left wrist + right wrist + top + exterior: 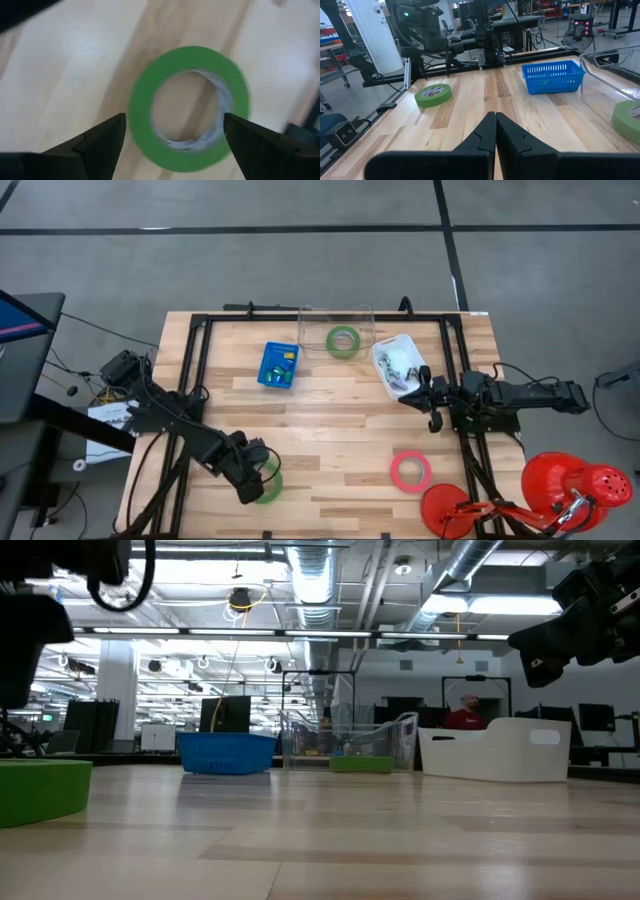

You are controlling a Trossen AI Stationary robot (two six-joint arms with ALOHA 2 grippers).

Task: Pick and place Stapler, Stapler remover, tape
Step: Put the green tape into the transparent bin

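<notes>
Nearest us, the pale planked wooden table (330,430) takes up the lower middle of the high view, with a lit workshop hall behind it in the low view. We see a flat green open-centred tape roll (189,107) lying at the table's front left corner; the left gripper (172,135) hovers over it, fingers apart. Over by the white bin (388,352), the right gripper (495,131) is pressed together, empty.

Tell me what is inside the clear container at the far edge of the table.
A green tape roll lies flat inside the clear container. The rest of the container's floor appears bare.
</notes>
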